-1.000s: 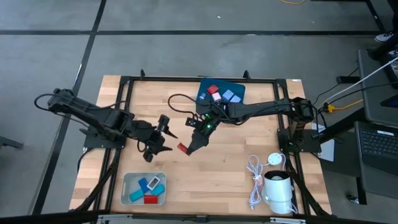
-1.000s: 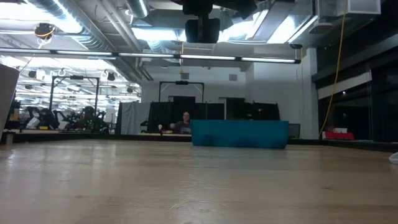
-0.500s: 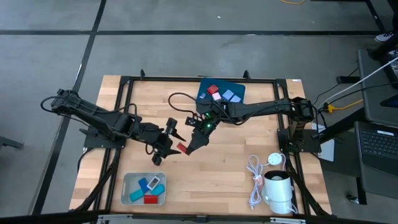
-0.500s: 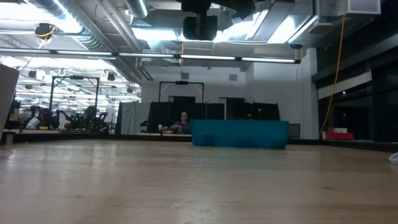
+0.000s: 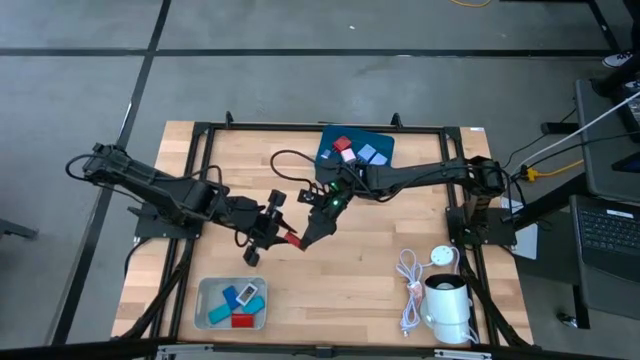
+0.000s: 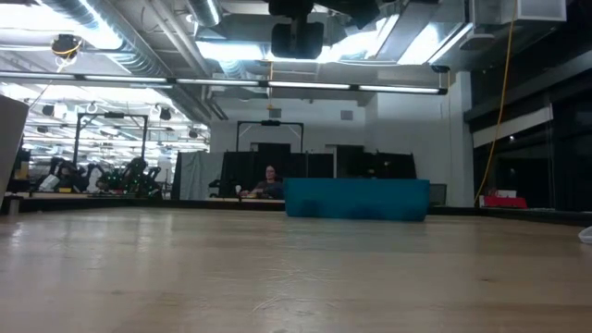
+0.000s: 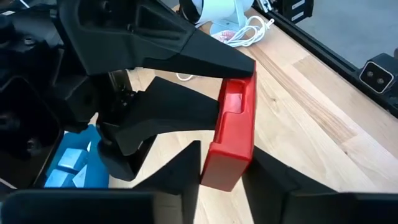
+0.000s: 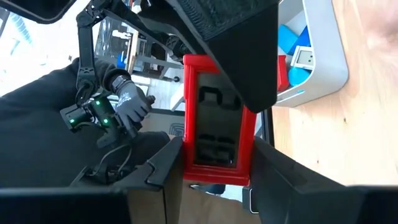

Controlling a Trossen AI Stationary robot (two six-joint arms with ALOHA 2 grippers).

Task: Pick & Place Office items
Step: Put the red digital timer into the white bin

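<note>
Both my arms meet above the middle of the wooden counter (image 5: 370,280) for a handover. My right end effector (image 5: 303,240) pinches the flat red plastic rectangular piece (image 7: 230,134) by one end, leaving the other end free. My left end effector (image 5: 274,228) has its fingers either side of that free end, seemingly gripping it. The grey bin (image 5: 207,300) sits on my left side, so this pass suits delivery there.

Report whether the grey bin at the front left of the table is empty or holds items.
Holds items. The grey bin contains blue pieces, a red piece and a white-framed piece, seen from above.
</note>
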